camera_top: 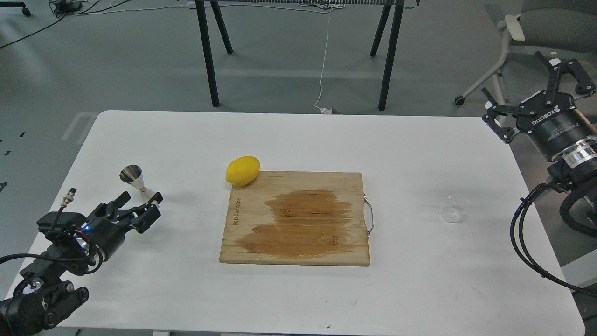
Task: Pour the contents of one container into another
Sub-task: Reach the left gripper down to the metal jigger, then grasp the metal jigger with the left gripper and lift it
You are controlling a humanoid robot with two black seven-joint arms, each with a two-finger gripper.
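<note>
The steel hourglass jigger stands on the white table at the left. My left gripper sits just in front of the jigger's base and partly covers it. Its fingers look spread, so it reads as open, and I cannot tell whether they touch the jigger. The small clear cup stands on the table at the right, beyond the board's handle. My right gripper hangs high past the table's right edge, far above and behind the cup, open wide and holding nothing.
A wooden cutting board with a dark wet stain and a metal handle lies mid-table. A yellow lemon rests at its far left corner. Black trestle legs and a chair stand on the floor behind the table.
</note>
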